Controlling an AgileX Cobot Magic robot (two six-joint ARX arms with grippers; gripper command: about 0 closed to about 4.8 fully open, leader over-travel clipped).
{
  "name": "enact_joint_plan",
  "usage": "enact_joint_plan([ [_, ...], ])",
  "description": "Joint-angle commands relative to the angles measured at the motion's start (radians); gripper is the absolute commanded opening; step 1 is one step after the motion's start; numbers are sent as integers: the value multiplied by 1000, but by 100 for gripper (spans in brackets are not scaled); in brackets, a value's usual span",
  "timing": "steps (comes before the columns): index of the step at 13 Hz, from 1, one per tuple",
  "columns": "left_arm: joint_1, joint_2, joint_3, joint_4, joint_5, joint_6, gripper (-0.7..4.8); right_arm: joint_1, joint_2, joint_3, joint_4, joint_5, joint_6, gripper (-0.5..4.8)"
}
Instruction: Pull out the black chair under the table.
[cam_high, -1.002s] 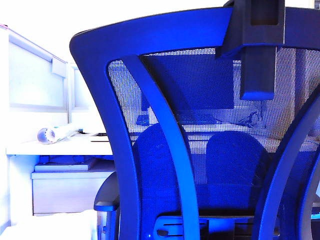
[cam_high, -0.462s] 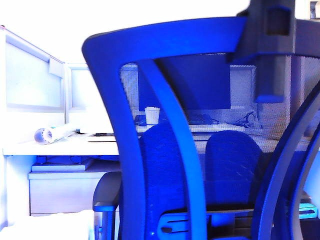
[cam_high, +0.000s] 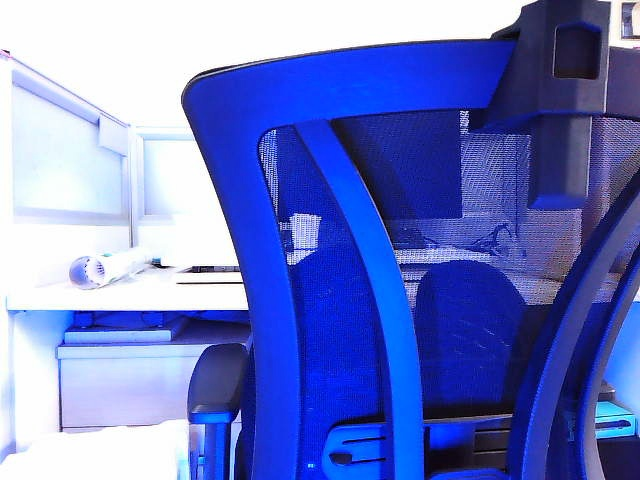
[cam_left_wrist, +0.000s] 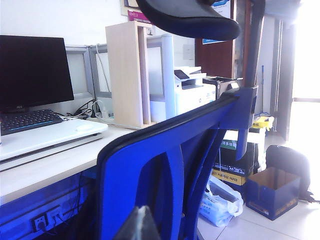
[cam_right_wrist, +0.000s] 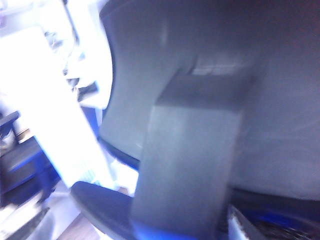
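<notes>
The black chair (cam_high: 300, 250) filled the exterior view, its mesh back turned to the camera and its armrest (cam_high: 215, 385) below the edge of the table (cam_high: 120, 295). Through the mesh a monitor (cam_high: 410, 170) stood on the desk. The right gripper (cam_right_wrist: 240, 225), blurred and seemingly close behind the headrest post (cam_right_wrist: 190, 160), stood wide open, holding nothing. The left gripper (cam_left_wrist: 137, 225) showed only a dark tip; it was shut, holding nothing.
</notes>
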Motion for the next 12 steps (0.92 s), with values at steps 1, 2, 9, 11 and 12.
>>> enact_joint_plan([
  [1,-1,0,1,14,-3,-6,-5,0,-79,4,-91,82,-3,446],
  [2,-1,0,1,14,-3,-6,-5,0,-99,3,-130,101,-4,446],
  [9,-1,0,1,13,-46,-6,-5,-1,-542,-465,-41,338,51,314],
  [11,0,0,1,12,-84,-5,-5,-1,-640,-651,101,367,46,-3],
  [12,0,0,1,8,-124,-5,-5,-1,-641,-709,137,408,41,-3],
])
